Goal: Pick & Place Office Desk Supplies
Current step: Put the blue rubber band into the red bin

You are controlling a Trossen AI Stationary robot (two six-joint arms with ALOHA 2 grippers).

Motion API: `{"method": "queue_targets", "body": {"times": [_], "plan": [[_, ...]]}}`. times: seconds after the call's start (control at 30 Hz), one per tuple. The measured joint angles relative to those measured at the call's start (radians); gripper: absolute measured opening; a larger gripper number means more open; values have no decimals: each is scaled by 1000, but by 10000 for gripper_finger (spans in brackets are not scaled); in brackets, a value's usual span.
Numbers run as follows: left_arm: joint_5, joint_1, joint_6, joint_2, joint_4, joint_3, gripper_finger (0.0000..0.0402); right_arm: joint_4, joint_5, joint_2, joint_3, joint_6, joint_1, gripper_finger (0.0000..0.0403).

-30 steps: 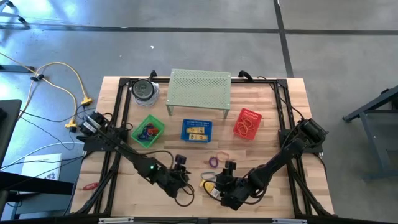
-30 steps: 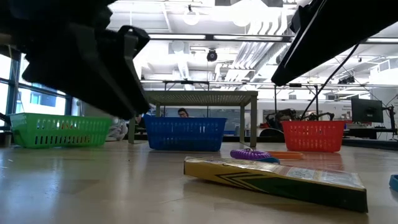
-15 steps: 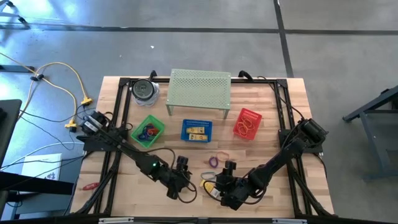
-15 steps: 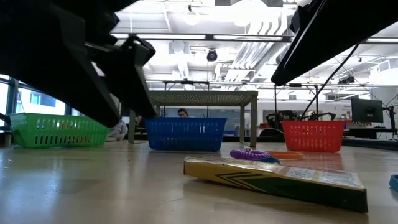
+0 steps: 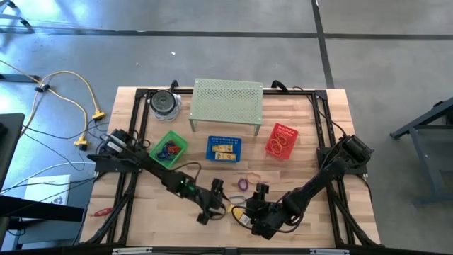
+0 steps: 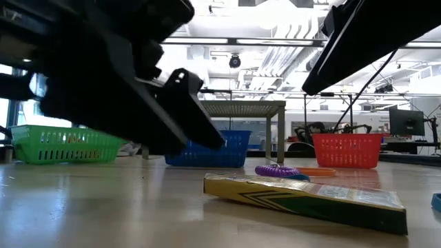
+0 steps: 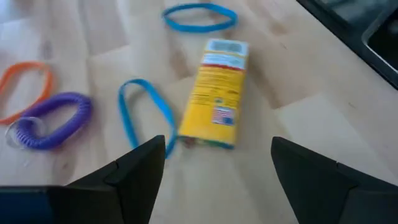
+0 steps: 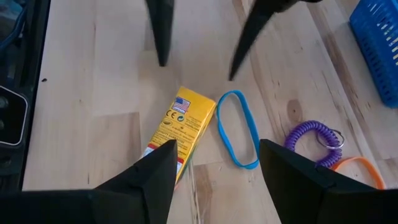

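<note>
A yellow box (image 7: pixel 214 93) lies flat on the wooden table near its front edge, also seen in the low view (image 6: pixel 303 200). Beside it lie a blue band loop (image 7: pixel 146 109), a second blue band (image 7: pixel 199 15), a purple coil (image 7: pixel 53 121) and an orange band (image 7: pixel 25 87). My left gripper (image 7: pixel 217 165) hovers open just left of the box, its fingers slanting down at it. My right gripper (image 8: pixel 217 168) hangs open over the box (image 8: pixel 177 130) from the right. The box sits between the two grippers (image 5: pixel 223 204) (image 5: pixel 251 214).
Farther back stand a green basket (image 5: pixel 170 149), a blue basket (image 5: pixel 224 148) and a red basket (image 5: pixel 282 139). Behind them are a pale green perforated shelf (image 5: pixel 226 105) and a round spool (image 5: pixel 164 103). Black frame rails (image 5: pixel 322 134) line the table's edges.
My left gripper has moved toward the table's right edge and down, closing in on the yellow box, and has tipped its fingers up. My right gripper and the loose items have kept still.
</note>
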Motion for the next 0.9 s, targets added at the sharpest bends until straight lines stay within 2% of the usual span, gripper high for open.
{"method": "queue_targets", "body": {"times": [0.13,0.27,0.43,0.77,0.9], "plan": [[15,0,-15,17,233,-84,285,-1,1,0,0,-2,0,215],[49,3,32,35,400,-137,285,0,2,0,0,-6,0,215],[80,20,31,60,398,-151,285,5,6,0,0,-8,-4,215],[114,34,-108,108,427,-154,285,-1,5,0,0,-8,-4,215],[46,34,-4,128,427,-152,285,0,5,0,0,-8,-4,215]]}}
